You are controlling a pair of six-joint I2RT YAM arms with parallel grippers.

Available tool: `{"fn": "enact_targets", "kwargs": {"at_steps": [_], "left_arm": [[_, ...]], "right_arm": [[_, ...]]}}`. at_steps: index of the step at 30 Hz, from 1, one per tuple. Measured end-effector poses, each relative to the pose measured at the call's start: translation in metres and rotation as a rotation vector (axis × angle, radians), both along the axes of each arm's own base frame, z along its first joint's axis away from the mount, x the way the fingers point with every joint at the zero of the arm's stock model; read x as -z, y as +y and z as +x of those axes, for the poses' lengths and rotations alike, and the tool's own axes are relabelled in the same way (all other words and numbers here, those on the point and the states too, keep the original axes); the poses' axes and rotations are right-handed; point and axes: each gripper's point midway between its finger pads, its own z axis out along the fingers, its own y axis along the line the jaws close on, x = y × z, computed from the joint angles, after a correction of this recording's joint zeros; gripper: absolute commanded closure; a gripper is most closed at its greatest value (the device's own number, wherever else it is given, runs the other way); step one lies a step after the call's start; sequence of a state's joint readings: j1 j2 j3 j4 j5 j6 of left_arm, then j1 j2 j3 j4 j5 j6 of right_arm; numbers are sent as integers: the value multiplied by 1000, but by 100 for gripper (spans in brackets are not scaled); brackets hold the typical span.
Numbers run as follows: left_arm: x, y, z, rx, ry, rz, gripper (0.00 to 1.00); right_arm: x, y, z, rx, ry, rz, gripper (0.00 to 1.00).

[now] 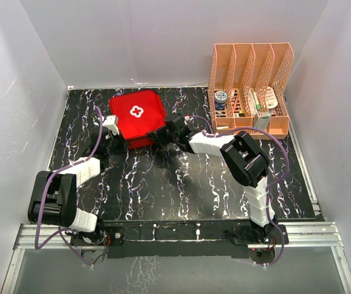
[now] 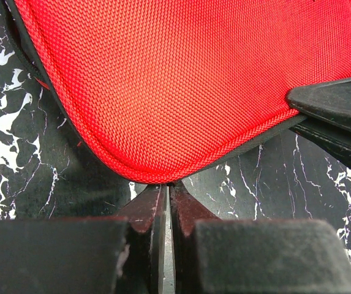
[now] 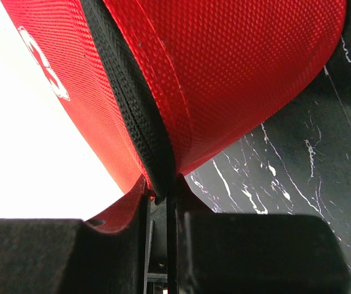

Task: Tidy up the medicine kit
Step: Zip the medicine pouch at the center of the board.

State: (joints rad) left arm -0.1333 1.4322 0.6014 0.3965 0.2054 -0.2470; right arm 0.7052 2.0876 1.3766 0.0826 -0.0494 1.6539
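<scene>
Medicine kit (image 1: 137,113) looks shut; barely started.
L gripper (image 2: 168,190) closed at near corner; R gripper (image 3: 163,193) pinching seam; supplies (image 1: 249,104) in far-right rack (image 1: 250,61).

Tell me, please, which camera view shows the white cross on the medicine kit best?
The top external view: the whole white cross faces it on the medicine kit lid. The right wrist view catches only part of it, steeply foreshortened, near its left edge. The left wrist view shows only red fabric, no cross.
</scene>
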Motion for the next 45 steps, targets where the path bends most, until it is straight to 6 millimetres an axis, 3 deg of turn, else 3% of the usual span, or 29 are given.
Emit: {"fn": "enact_targets", "kwargs": {"at_steps": [18,26,32,33,35,37,45], "left_arm": [[-11,6,-10,-12,58,-4,100],[-29,42,-15,-81,65,18,100],[-27,58,-19,-90,86,13,100],[-28,54,-20,-68,85,-2,95],[-31,43,-21,-5,76,-40,70],[-35,31,-21,53,57,-80,55],[-19,-15,-36,192,54,-100,43]], "right_arm": [[0,0,0,0,0,2,100],[0,0,0,0,1,1,100],[0,0,0,0,-2,4,100],[0,0,0,0,-2,4,100],[0,0,0,0,-3,4,100],[0,0,0,-1,-5,7,100],[0,0,0,-1,-6,8,100]]}}
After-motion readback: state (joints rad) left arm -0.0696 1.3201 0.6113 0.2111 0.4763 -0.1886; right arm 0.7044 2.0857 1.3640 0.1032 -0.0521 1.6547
